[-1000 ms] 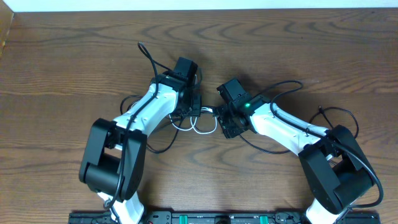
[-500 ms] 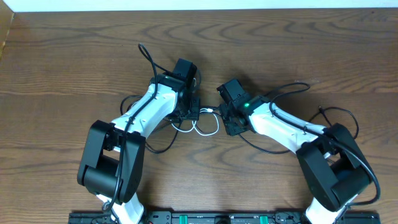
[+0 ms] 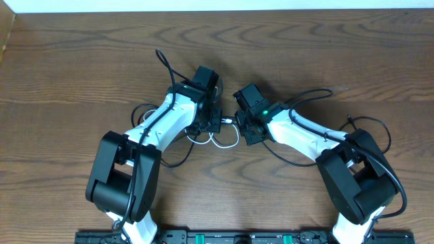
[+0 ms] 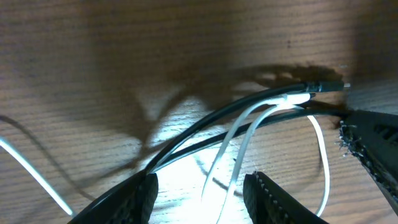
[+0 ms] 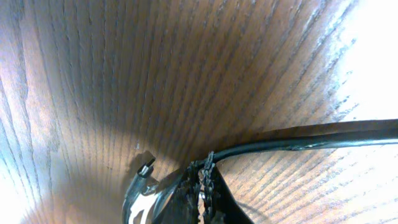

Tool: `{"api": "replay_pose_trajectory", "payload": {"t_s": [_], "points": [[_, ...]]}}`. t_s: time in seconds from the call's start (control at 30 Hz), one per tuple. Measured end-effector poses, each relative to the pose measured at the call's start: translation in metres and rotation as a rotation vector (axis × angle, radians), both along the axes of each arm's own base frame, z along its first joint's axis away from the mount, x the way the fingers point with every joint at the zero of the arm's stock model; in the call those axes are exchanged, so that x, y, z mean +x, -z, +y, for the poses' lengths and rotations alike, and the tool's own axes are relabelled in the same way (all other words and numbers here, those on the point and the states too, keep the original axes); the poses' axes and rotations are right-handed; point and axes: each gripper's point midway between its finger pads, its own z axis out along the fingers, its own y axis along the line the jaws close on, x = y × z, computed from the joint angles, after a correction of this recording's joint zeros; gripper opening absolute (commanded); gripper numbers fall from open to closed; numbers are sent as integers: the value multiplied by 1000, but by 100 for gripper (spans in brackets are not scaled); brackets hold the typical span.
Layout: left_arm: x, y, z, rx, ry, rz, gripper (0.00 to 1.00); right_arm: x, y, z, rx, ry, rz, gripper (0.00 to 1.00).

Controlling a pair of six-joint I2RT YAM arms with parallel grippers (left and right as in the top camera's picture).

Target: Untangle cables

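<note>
Judging by how they drape and loop on the wooden table (image 3: 81,61), we expect both cords to be light, limp and thin. They should slide easily over each other but snag at the plugs. We would take hold of a bare run just behind a plug, never the plug itself, and pull gently.

Both cords lie bunched near the table's centre between the two arms. The black cable (image 4: 186,134) and white cable (image 4: 283,99) run side by side, and a white loop spills toward 6 o'clock in the overhead view.

The left gripper (image 4: 200,182) stands partly spread, with both cords passing loosely through the gap and nothing clamped. The right gripper (image 5: 203,180) sits at 3 o'clock of the left one. Its jaws are pressed together, apparently pinching the black cable, which leaves the tips toward 3 o'clock in the wrist view. A small plug tip (image 5: 147,167) lies at 9 o'clock of them.

Compared with a second ago, the right jaws have gone from spread to closed. That arm has also edged toward 12 o'clock, leaving the gap between the grippers about the same. The left jaws are unchanged.
</note>
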Motion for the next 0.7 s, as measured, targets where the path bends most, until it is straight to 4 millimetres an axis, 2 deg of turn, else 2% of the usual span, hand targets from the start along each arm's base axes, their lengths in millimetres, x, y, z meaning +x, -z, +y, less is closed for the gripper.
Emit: {"api": "replay_pose_trajectory", "payload": {"t_s": [0.23, 0.33, 0.53, 0.6, 0.7], "points": [[-6, 1, 0, 3, 74, 10, 55, 0, 0, 0, -8, -27, -8, 1], [-1, 2, 4, 31, 70, -11, 55, 0, 0, 0, -10, -32, -9, 1], [16, 20, 3, 48, 63, -47, 53, -1, 0, -1, -18, -48, -8, 1], [19, 22, 5, 64, 59, -63, 41, -1, 0, -1, -20, -51, -8, 1], [23, 22, 14, 114, 52, -80, 10, -1, 0, -1, -24, -66, -11, 1]]}}
